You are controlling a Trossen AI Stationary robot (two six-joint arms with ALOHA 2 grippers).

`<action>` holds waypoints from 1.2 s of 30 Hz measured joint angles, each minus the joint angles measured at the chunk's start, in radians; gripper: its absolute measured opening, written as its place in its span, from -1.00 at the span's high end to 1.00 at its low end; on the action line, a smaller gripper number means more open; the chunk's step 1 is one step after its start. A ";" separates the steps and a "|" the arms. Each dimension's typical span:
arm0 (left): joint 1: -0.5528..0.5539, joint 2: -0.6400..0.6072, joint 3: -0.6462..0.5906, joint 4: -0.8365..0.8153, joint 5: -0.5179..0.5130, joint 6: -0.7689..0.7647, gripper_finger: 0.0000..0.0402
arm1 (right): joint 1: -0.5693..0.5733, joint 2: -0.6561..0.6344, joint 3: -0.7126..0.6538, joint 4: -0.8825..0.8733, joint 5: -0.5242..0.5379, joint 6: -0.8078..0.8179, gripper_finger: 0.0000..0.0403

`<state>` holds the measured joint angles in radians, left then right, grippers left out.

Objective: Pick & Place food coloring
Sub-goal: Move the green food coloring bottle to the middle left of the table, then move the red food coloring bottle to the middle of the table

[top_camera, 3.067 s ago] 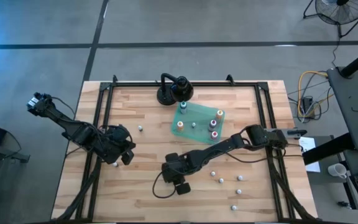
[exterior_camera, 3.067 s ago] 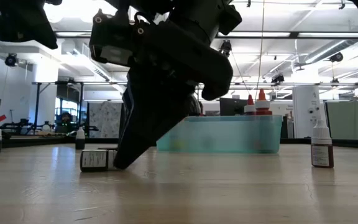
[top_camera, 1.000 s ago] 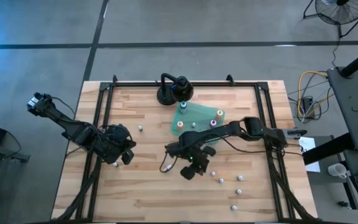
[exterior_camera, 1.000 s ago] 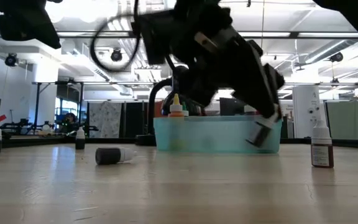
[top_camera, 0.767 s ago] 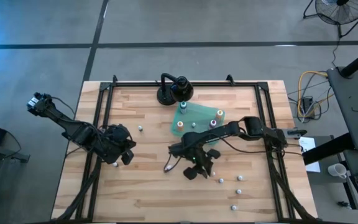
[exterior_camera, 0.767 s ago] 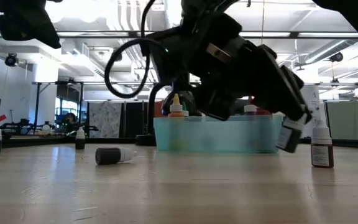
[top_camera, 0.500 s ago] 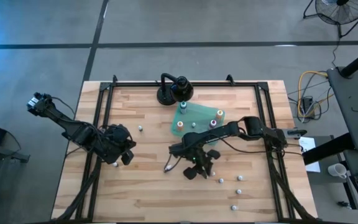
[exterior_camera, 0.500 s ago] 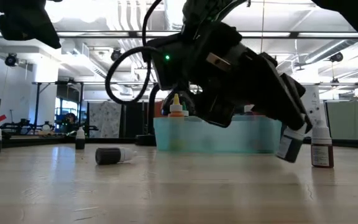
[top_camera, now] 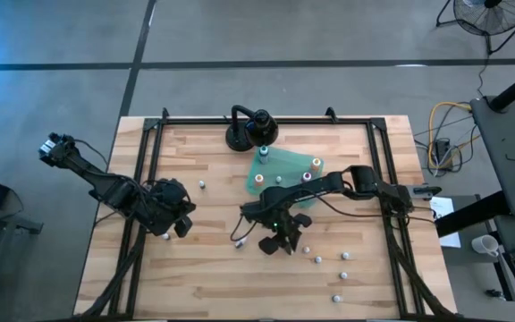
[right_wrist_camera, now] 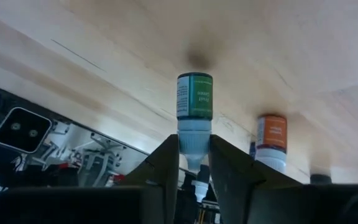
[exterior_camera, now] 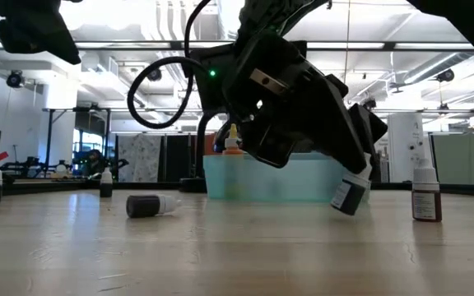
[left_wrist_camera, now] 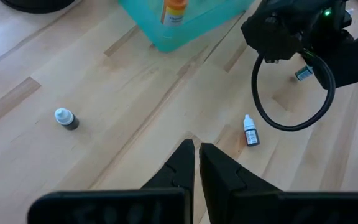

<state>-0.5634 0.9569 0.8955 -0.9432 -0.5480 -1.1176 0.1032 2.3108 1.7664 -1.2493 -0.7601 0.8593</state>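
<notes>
The right gripper (exterior_camera: 359,185) hangs low over the middle of the tabletop (top_camera: 213,268), in front of the green tray (top_camera: 286,168), with a green-labelled bottle (right_wrist_camera: 194,115) at its tip. In the low view this bottle (exterior_camera: 348,196) leans, base down and close to the wood, cap end up between the fingers (right_wrist_camera: 160,168). In the right wrist view its long axis runs straight out along the line of the fingers, base away from the wrist, neck and cap sitting in the narrow gap between the two tips. The fingers stand only slightly apart, pressing the neck from both sides, with the labelled body fully clear of them. Whether the base touches the tabletop cannot be told.

An orange-labelled bottle (right_wrist_camera: 271,140) stands just beside it, upright on the wood. A dark-labelled bottle (exterior_camera: 150,205) lies on its side nearby, well apart from the gripper. More bottles stand inside the tray, one with an orange cap (exterior_camera: 233,140).

The left gripper (left_wrist_camera: 196,158) waits over the left side of the tabletop, its fingers closed together on nothing.
</notes>
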 joint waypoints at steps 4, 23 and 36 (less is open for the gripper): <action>0.000 0.000 0.000 0.000 0.000 0.007 1.00 | 0.000 0.000 0.005 0.007 0.000 0.000 0.47; 0.000 0.000 0.000 0.000 0.006 0.016 1.00 | -0.002 0.000 0.098 0.010 0.066 -0.006 0.21; 0.000 0.000 0.000 0.000 0.007 0.015 1.00 | 0.037 -0.003 0.303 0.295 0.346 -0.868 0.22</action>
<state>-0.5635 0.9573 0.8955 -0.9432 -0.5412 -1.1024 0.1404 2.3081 2.0693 -0.9540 -0.4141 -0.0084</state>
